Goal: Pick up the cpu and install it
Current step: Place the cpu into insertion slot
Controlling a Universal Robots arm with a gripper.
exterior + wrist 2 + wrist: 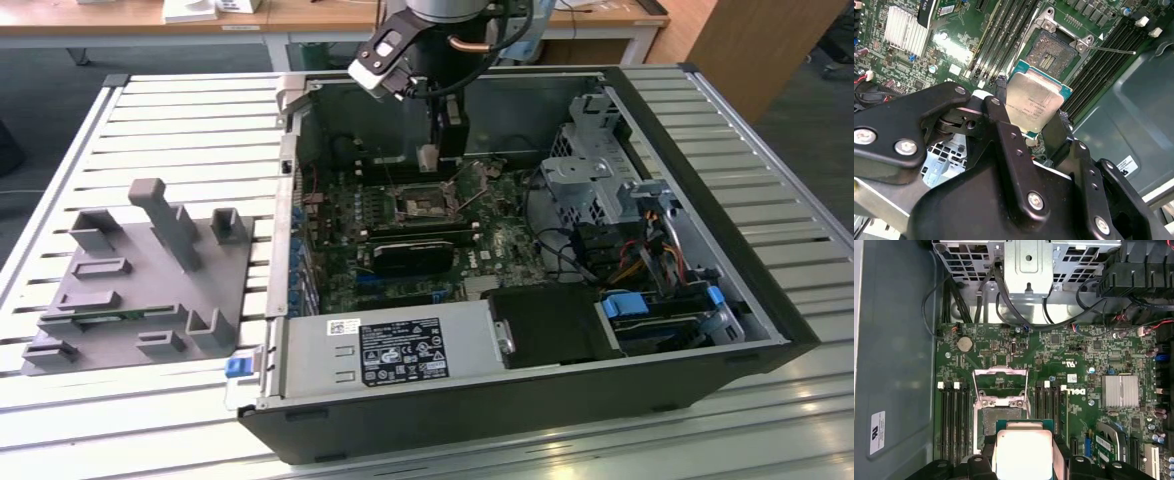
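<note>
Gripper (1030, 119) pinches cpu (1036, 97) edges (socket (1056, 50) open beneath).

Small flat sq. cpu (1035, 97), silvery top plate w/ teal rim (tilted), pinched in the gripper (1031, 120), just above open socket (1054, 52)

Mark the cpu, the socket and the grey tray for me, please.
cpu (1034, 100): second wrist view, middle of its silvery top plate.
socket (1052, 52): second wrist view, its dark centre inside the metal frame.
grey tray (147, 290): exterior view, bare flat part of its base.
</note>
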